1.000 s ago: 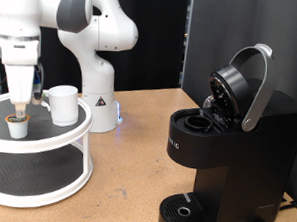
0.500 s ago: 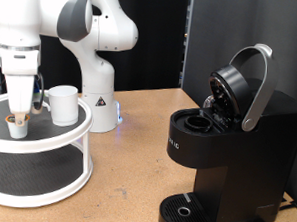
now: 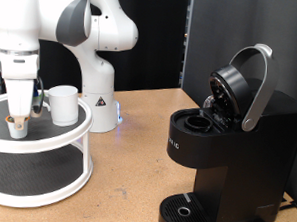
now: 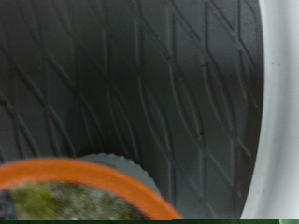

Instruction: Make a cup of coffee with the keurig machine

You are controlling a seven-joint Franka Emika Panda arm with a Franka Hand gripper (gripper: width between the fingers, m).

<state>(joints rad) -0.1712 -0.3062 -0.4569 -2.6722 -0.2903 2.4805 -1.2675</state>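
Lowered a little since a second ago, the gripper (image 3: 19, 112) sits over a small white coffee pod (image 3: 18, 127) on the top shelf of a white two-tier stand (image 3: 57, 136) at the exterior view's left; whether its fingers are parted or closed cannot be told. Just beside it stands the cup (image 3: 62, 103). On the right, the keurig machine (image 3: 227, 145) has its lid raised. Seen from the wrist, an orange-rimmed pod (image 4: 79, 191) lies on dark ribbed matting (image 4: 140, 84).
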